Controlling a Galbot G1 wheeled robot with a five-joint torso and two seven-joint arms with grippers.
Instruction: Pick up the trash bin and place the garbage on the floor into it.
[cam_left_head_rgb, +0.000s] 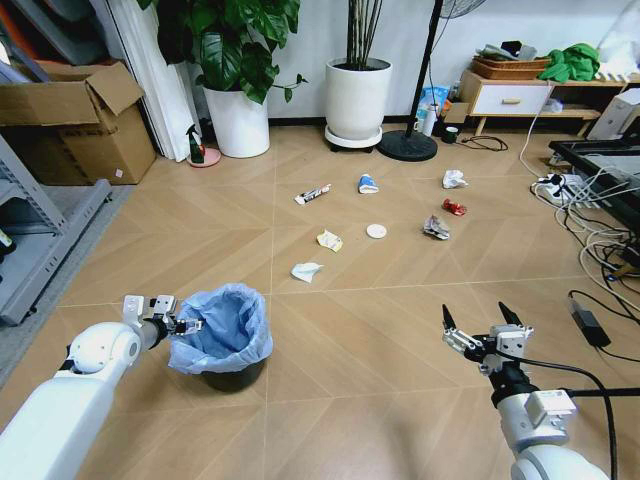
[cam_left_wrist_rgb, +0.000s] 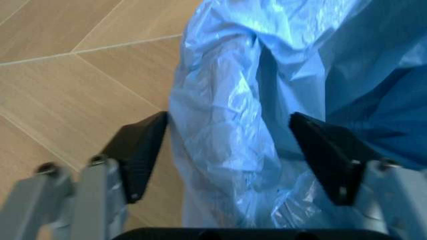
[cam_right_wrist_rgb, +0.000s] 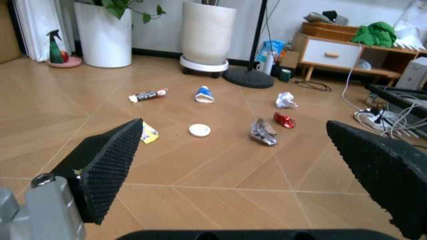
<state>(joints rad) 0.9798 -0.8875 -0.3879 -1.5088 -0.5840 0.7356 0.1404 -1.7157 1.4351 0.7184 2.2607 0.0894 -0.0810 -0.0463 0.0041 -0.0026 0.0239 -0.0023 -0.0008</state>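
The left tool (cam_left_wrist_rgb: 230, 150) stands spread astride the rim of the small round black bin with its crinkled light blue bag (cam_left_head_rgb: 222, 335), on the floor near the robot. It should close squarely on rim, not loose plastic. The right tool (cam_left_head_rgb: 483, 330) hovers wide open, empty.
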